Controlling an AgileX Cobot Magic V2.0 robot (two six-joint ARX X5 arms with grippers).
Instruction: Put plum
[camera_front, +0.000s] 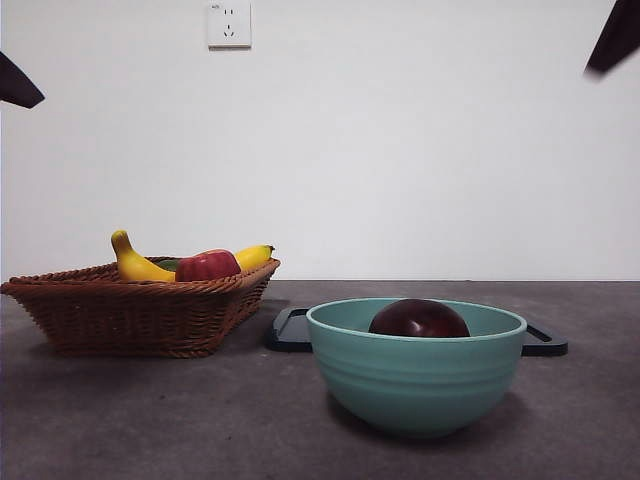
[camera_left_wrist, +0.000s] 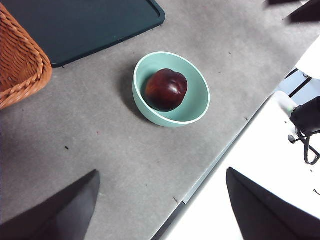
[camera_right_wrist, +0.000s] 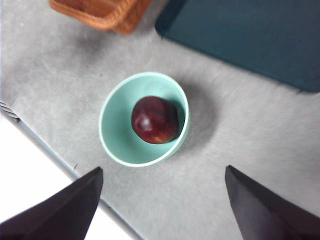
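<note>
From the front, the plum (camera_front: 418, 319) sits inside the teal bowl (camera_front: 416, 385) on the grey tabletop (camera_front: 150, 420), only its rounded top above the rim, with a wicker basket (camera_front: 130, 310) holding a banana (camera_front: 135, 263) and a red apple (camera_front: 207, 266) off to one side and a dark tray (camera_front: 290, 330) behind the bowl. The left wrist view shows the left pincer (camera_left_wrist: 162, 207) raised well above the bowl, jaws spread wide and empty, the plum nearly round with no clear long axis, its creased dimple turned upward. The right wrist view shows the right pincer (camera_right_wrist: 162, 205) likewise high, wide and empty, over the same bowl.
</note>
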